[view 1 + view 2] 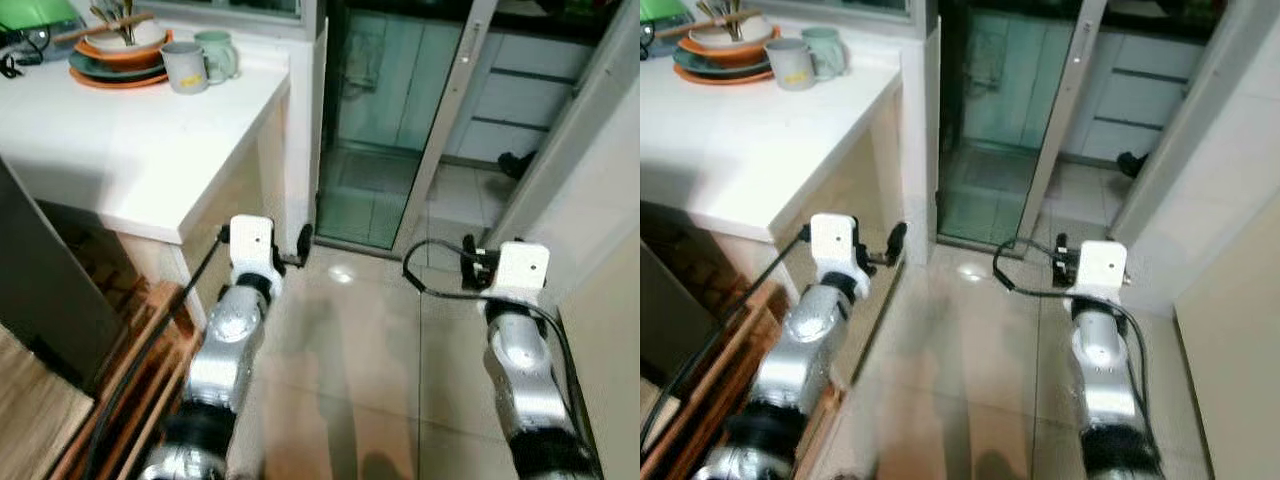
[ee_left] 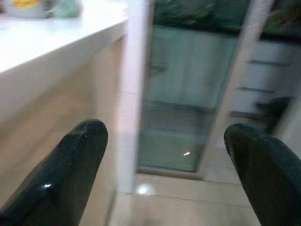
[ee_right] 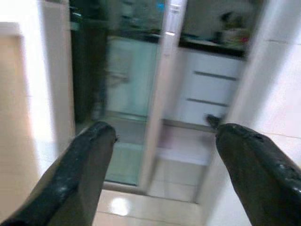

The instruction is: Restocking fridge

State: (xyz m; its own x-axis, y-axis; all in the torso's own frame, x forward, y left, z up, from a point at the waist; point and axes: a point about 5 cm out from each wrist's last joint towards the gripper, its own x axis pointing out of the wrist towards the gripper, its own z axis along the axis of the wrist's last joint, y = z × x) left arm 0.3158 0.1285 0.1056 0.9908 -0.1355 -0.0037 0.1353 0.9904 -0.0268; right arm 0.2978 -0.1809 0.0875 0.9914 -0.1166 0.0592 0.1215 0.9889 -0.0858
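Both silver arms reach forward over glossy floor tiles (image 1: pixel 350 330). Left gripper (image 2: pixel 164 155) and right gripper (image 3: pixel 164 160) have their fingers spread wide, holding nothing. White counter (image 1: pixel 130 150) with stacked dishes (image 1: pixel 120 50) and mugs (image 1: pixel 195 62) stands left. Glass sliding door (image 1: pixel 400 110) ahead leaves a narrow passage; I see no fridge clearly.

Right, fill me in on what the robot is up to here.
Nothing is being handled at this moment. The robot stands on a tiled floor facing a glass door, with a white table on its left that carries stacked dishes and two mugs. The left end effector and the right end effector are both held out in front, fingers spread and empty. No fridge can be made out, so restocking has not begun.
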